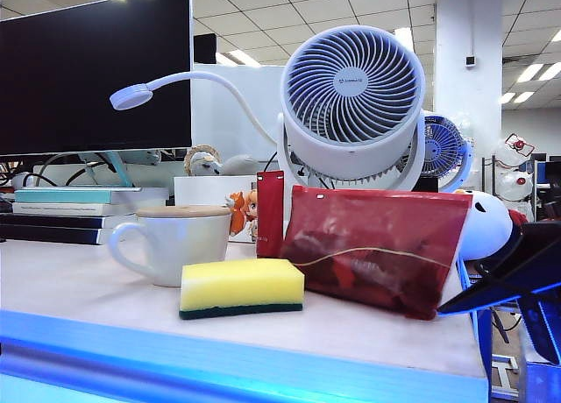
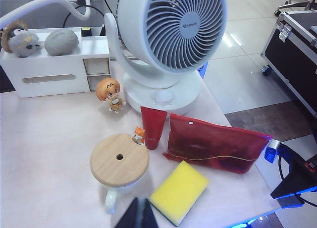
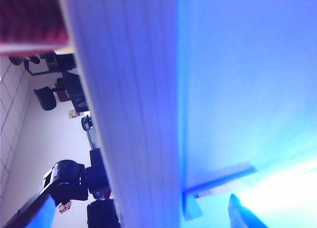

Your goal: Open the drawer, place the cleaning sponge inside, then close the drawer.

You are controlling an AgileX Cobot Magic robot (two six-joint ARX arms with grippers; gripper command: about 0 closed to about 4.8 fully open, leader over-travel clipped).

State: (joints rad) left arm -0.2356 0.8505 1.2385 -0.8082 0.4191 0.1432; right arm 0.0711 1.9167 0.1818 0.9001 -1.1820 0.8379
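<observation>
While the drawer (image 1: 237,364) is shut, the right gripper (image 3: 242,213) is the one at its front; the sponge (image 1: 242,287) waits on the desk top (image 1: 79,280).

Right wrist view: jaws spread wide, nothing between them, blue drawer face close ahead and running crosswise under the desk edge. Left gripper (image 2: 138,215) hangs above the desk, only dark tips visible, shut on nothing. Sponge lies just ahead of them, beside the mug (image 2: 119,163), long axis angled to the desk edge. I'd say left arm is nearer for the pick.
</observation>
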